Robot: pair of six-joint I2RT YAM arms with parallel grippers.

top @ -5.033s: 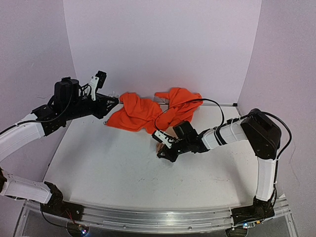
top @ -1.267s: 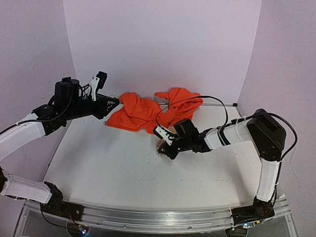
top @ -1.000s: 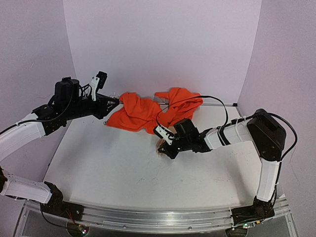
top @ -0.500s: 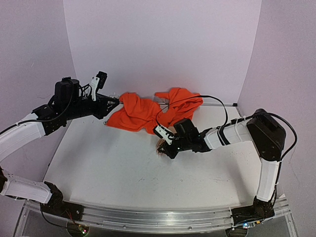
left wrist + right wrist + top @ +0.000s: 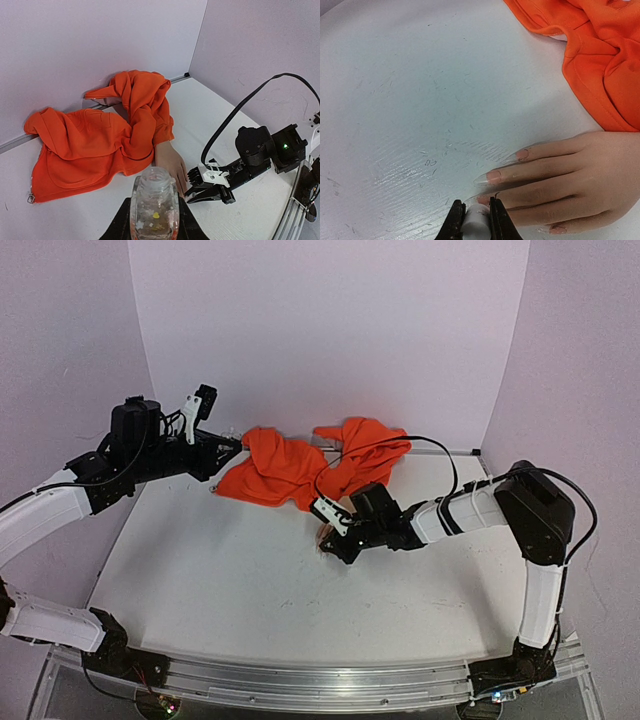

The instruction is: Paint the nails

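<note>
Orange sleeve (image 5: 285, 465) sits top-centre overhead, my right claw (image 5: 328, 544) just below. Left wrist cam: left claw (image 5: 154, 220) clamped round a clear jar (image 5: 154, 192), bottom centre. Right wrist cam: right claw pinching a white bit (image 5: 476, 223) right by the nails (image 5: 493, 176), lower middle.

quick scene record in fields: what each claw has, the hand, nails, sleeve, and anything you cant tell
left claw: shut on a small clear open-topped bottle, away from the hand
right claw: shut on a small white cylindrical piece, low at the fingertips
mannequin hand: flesh-coloured, lying flat on the white table
nails: pale, glossy, four in view
orange fabric sleeve: crumpled, covering the wrist
cannot tell: whether the white piece touches a nail, and no brush tip shows
</note>
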